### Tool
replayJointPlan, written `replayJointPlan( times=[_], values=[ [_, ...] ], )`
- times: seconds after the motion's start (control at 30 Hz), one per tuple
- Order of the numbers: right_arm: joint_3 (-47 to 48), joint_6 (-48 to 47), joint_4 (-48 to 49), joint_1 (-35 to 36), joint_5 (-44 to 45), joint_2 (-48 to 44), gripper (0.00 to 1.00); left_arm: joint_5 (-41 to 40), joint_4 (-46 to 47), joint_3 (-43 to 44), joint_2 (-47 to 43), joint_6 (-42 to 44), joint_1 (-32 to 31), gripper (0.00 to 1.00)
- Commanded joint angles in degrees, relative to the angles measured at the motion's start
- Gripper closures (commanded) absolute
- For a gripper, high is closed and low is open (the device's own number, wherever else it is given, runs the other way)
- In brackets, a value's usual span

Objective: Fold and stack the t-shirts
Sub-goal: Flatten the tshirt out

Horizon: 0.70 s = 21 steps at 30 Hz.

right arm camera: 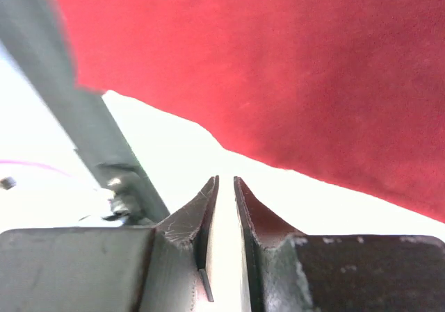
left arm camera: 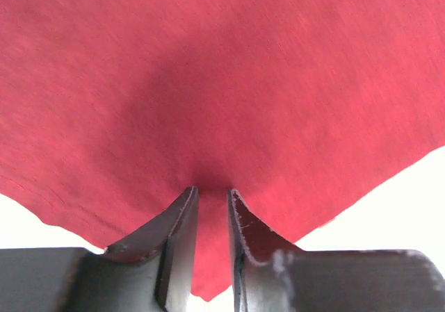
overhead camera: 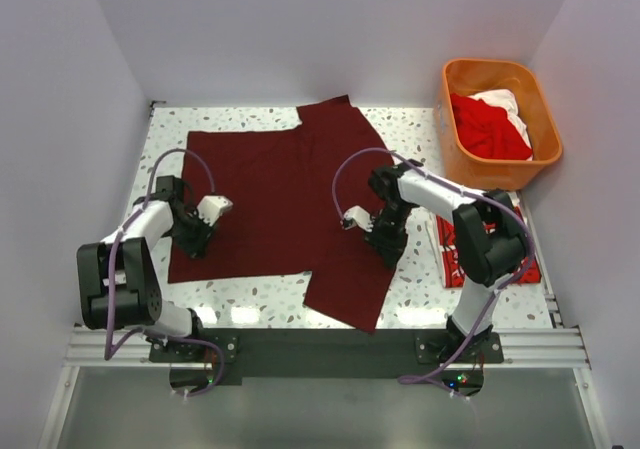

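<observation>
A dark maroon t-shirt [overhead camera: 280,199] lies spread flat on the speckled table [overhead camera: 410,129]. My left gripper [overhead camera: 192,237] is at the shirt's left edge. In the left wrist view the left gripper [left arm camera: 213,190] is part open over a pucker of the maroon cloth [left arm camera: 222,69]. My right gripper [overhead camera: 388,251] is at the shirt's lower right edge. In the right wrist view the right gripper [right arm camera: 226,180] has its jaws nearly together with only bare table between them, and the cloth's edge [right arm camera: 313,83] lies just beyond the tips.
An orange plastic basket [overhead camera: 458,139] at the back right holds red [overhead camera: 488,129] and white [overhead camera: 502,99] shirts. A folded red shirt with white print [overhead camera: 525,264] lies at the right edge under my right arm. A grey bar [right arm camera: 55,83] crosses the right wrist view.
</observation>
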Motion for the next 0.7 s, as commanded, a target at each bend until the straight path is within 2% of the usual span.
replayJointPlan(
  times=[0.0,0.13,0.27,0.37,0.53,0.67],
  values=[
    [8.41,-1.09,-7.77,-2.4,-8.24,-2.78,0.82,4.07,-8.75,4.81,-3.62,5.03,1.04,0.69],
    [18.44,6.11,0.86,-6.63,-2.09,6.51,0.82,9.99,-6.46,13.97,2.94,-0.68,0.87,0.62],
    [26.27,8.58,6.48,-7.43,5.64,12.94,0.83,9.73,-1.55,19.95,9.72,-5.87,0.87,0.6],
    [27.95,8.93,9.3,-7.51,9.86,16.55,0.83,7.98,1.36,20.92,13.41,-8.68,0.95,0.6],
    [24.98,8.41,12.46,-7.6,14.96,18.06,0.83,5.6,3.47,18.21,15.09,-8.87,1.04,0.6],
    [16.83,7.27,13.78,-7.51,17.25,16.13,0.84,3.85,4.09,13.73,14.65,-7.81,1.04,0.6]
  ],
)
